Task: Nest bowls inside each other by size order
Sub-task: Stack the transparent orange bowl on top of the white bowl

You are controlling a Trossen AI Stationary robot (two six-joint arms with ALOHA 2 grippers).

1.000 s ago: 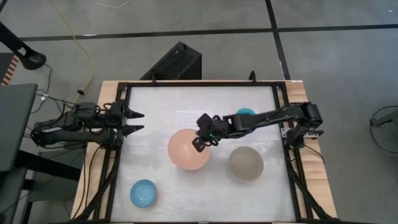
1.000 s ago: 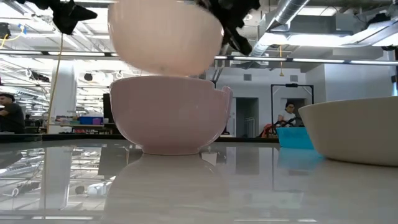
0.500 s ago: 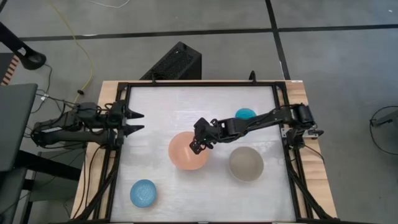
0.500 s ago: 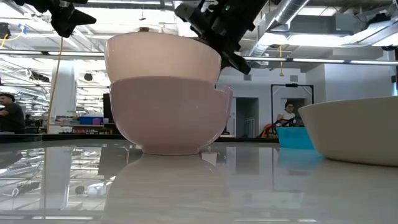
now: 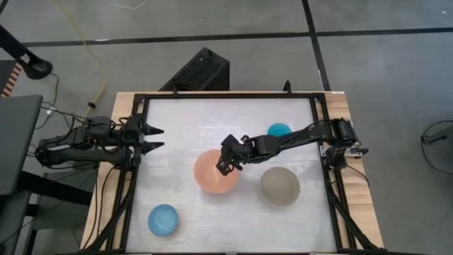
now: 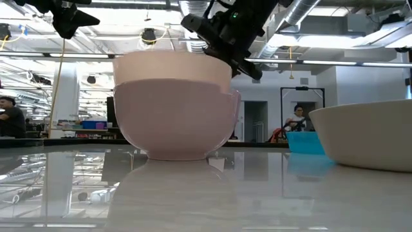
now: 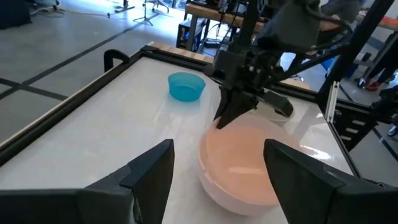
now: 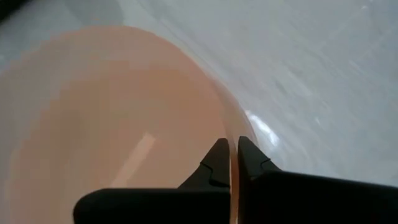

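- Left gripper, at the frame's left edge of the desk, waits with fingers spread, holding nothing.
- Small round light blue plastic bowl sits lower left, well apart from both arms.
- Round salmon-pink plastic bowl at centre sits inside the larger pale pink plastic bowl; the right gripper pinches its right-hand rim, fingers clamped either side of the wall, likely to seat it squarely.
- Smallest teal-blue plastic bowl lies beyond the right arm.
- Grey-beige plastic bowl rests right of centre, near the nested pair.
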